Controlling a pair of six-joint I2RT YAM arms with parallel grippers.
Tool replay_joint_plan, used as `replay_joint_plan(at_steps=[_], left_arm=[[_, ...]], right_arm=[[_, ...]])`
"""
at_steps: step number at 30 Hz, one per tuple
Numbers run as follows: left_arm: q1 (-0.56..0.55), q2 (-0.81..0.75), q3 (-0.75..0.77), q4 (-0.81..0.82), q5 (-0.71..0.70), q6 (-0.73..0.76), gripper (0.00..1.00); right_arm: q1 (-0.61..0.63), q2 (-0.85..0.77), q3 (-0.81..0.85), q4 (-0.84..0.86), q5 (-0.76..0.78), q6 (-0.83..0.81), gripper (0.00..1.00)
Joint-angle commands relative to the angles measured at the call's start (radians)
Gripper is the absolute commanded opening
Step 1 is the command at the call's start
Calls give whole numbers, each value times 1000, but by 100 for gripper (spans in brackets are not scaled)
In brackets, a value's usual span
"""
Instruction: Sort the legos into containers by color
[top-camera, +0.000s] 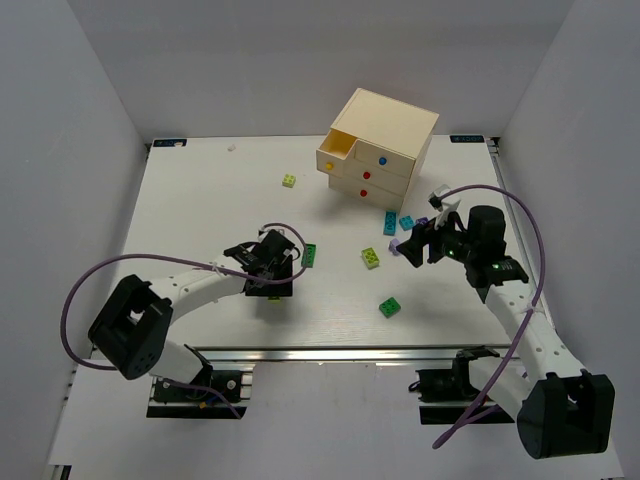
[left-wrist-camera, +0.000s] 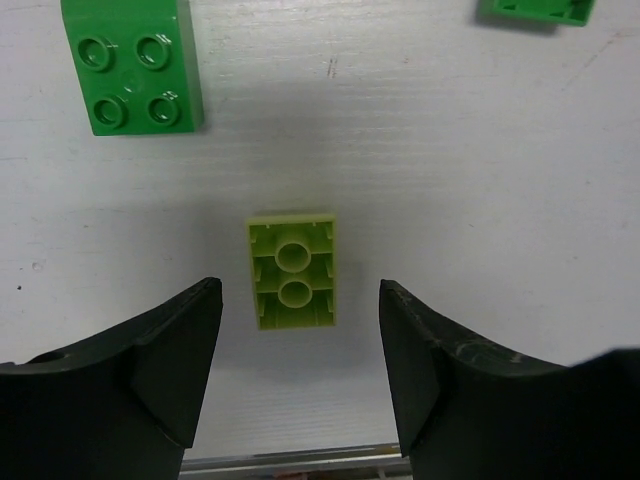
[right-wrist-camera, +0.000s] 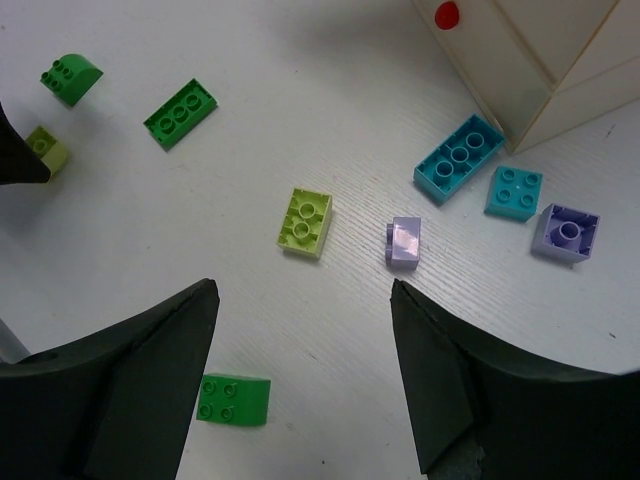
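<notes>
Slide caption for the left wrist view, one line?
Open left pincer poised over an upside-down lime brick, green brick beyond.

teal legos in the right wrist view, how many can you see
2: a long teal brick just off the chest corner, and a square teal brick beside it. Any inside the chest would be hidden.

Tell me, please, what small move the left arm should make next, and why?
Probably lower the left gripper straight down and close it. Its fingers stand open on either side of the lime-yellow plastic brick, which lies studs-down on the white table, long sides facing the fingers, nothing else between them.
</notes>
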Motion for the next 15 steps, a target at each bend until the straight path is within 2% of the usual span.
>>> replay_joint_plan(at_steps=[1,6,10,13,14,15], left_arm=[[-12,8,10,15,-85,-20,73],[-21,54,15,50,-88,-23,66],[-30,66,27,60,-105,-23,55],[-30,62,36,57,-111,-23,35],[-30,57,38,55,-108,-21,24],[-41,37,42,49,-101,-21,17]], right_arm=[[-13,-17,13,36,-15,14,75],[-29,-21,8,34,-30,15,74],[-44,-23,6,34,-46,18,74],[-52,-21,6,33,-58,21,74],[-52,-23,6,34,-59,21,73],[-56,-23,6,33,-61,21,73]])
